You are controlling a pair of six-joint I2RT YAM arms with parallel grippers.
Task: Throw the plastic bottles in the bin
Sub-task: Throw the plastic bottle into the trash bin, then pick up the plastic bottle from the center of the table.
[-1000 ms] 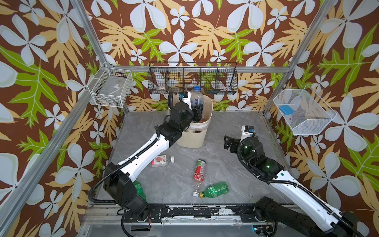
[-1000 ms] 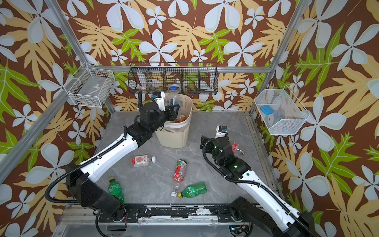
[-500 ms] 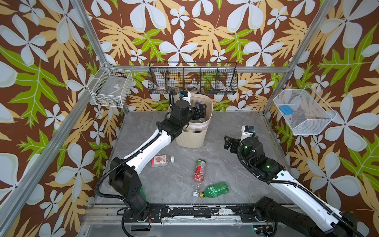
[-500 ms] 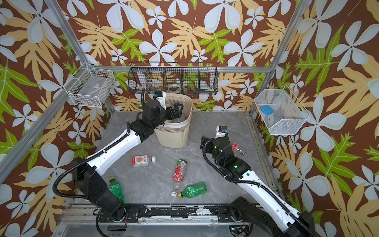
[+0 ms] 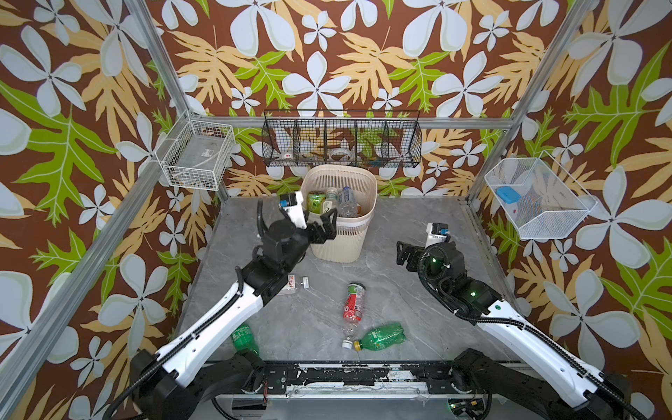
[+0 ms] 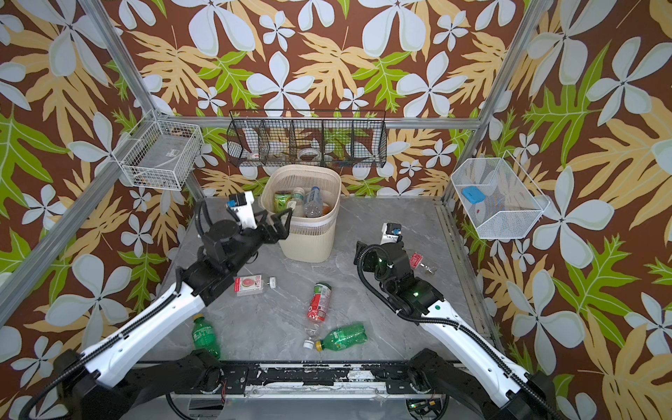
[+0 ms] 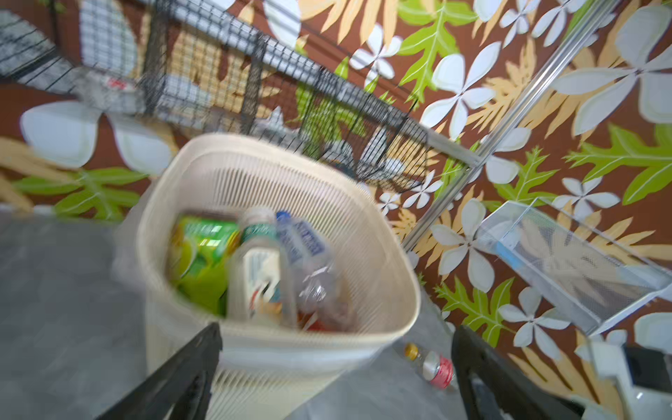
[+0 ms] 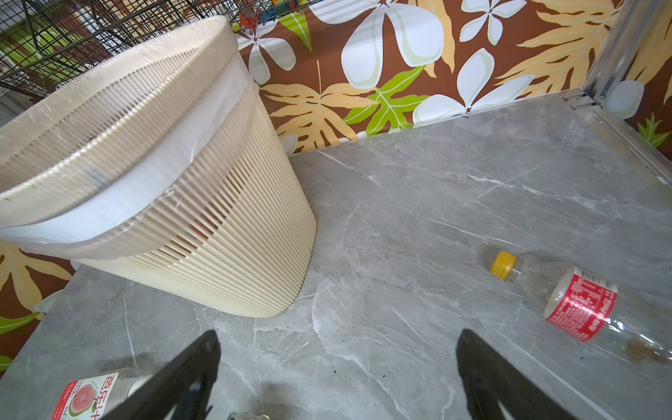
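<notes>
A green can and plastic bottles [image 5: 329,202] (a white one and a clear blue-labelled one among them) stand packed in the bin [image 5: 370,189], directly ahead of the left gripper [image 5: 322,218]. Its jaws are spread wide and empty, tips close at the bin's near rim; whether they touch it I cannot tell. More bottles lie loose on the table [image 5: 400,291] behind that gripper's wrist: a watermelon-label bottle [image 6: 251,284], a red-label bottle [image 5: 352,303], a green bottle [image 5: 382,334] and a second green bottle [image 5: 243,336] partly under the left arm. The right gripper [image 8: 338,338], likewise spread and empty, hovers low with a cola bottle [image 8: 578,309] lying off to one side of its fingers. The risks, as I judge them: a tip this near the rim could hook it on pulling away and drag or tip the light bin — and the pile inside looks fairly high, so a further drop may bounce out.
</notes>
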